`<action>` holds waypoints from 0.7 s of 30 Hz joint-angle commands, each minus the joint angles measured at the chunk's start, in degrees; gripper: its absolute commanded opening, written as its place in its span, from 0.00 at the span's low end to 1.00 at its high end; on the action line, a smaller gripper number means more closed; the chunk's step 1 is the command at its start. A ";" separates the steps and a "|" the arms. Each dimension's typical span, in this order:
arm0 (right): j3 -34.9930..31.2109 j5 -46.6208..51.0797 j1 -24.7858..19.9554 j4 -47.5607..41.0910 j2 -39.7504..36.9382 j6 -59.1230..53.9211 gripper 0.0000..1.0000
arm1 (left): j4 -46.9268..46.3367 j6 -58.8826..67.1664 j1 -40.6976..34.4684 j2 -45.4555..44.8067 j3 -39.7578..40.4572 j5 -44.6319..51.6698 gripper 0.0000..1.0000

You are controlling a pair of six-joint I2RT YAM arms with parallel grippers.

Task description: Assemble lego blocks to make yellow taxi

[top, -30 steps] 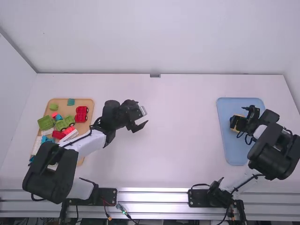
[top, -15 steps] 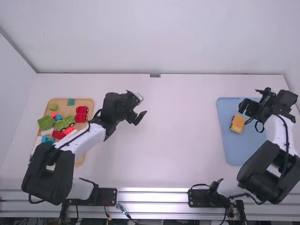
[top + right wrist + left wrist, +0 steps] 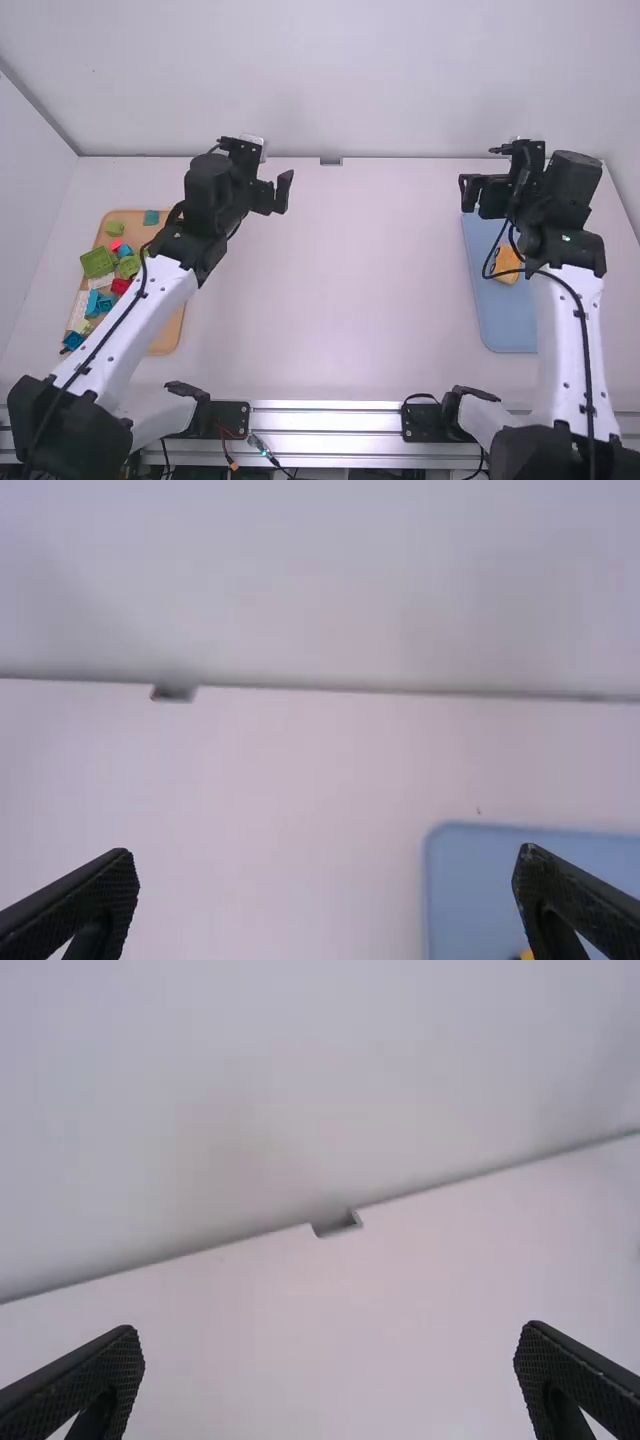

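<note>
The right arm (image 3: 556, 340) crowds the blue tray (image 3: 505, 325) (yellow piece (image 3: 507, 259) aboard).

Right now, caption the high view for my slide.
Yellow block taxi on a blue rectangular tray, across from coloured blocks on a tan tray.

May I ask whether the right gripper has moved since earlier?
Yes, the right gripper has moved mainly up, from low over the blue tray to well above the table.
</note>
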 commanded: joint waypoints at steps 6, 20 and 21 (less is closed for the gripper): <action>-2.94 4.38 4.88 4.27 -5.23 4.36 0.91 | 2.09 0.40 4.15 -4.92 -3.41 -0.99 0.92; -15.55 16.99 11.79 16.88 -17.84 7.88 0.69 | 2.09 0.40 15.57 -17.13 -15.62 -0.99 0.70; -16.83 18.27 11.79 18.16 -19.13 7.88 0.67 | 2.09 0.40 15.57 -18.38 -16.87 -0.99 0.68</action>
